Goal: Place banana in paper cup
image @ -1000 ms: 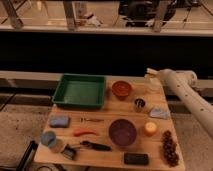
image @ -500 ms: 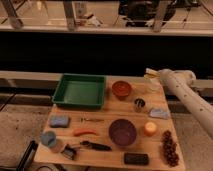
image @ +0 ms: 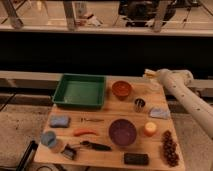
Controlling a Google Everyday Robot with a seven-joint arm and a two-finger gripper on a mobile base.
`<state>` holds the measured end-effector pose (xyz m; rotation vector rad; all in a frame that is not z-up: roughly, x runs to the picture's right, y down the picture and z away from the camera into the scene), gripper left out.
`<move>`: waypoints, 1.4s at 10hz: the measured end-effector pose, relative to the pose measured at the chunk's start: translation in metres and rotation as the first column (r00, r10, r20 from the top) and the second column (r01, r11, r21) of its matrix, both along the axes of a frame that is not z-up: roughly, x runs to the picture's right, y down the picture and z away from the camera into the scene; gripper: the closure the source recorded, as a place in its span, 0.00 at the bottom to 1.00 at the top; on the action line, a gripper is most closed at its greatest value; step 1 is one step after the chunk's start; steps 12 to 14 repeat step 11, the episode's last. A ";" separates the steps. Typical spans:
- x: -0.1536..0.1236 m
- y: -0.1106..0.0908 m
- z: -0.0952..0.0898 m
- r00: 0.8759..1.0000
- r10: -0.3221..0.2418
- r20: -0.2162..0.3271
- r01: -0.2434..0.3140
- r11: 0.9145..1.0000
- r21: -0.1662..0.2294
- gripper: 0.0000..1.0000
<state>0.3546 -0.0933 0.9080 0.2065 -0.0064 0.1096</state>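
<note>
Nothing much has shifted lately: gripper (image: 149,76) hovers at the far right of the wooden counter (image: 107,118), opening by the small pale yellow banana (image: 148,74) over the cream-white paper cup (image: 153,86). Released off-centre, it could tip that light cup.

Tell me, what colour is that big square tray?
Green tray, clearest in the camera view; the end effector is at the table's far right corner.

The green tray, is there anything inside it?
Nothing shows inside the green tray; its floor looks bare. The near wall may hide a thin strip of it. The tool is far off, at the table's back right corner, opening by something pale yellow.
</note>
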 end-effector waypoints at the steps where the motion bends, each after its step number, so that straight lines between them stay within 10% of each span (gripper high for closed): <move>1: -0.002 -0.001 0.001 1.000 0.001 -0.001 -0.001 1.000 0.001 0.20; 14: 0.004 -0.036 -0.046 0.999 0.050 -0.007 -0.049 0.994 0.099 0.20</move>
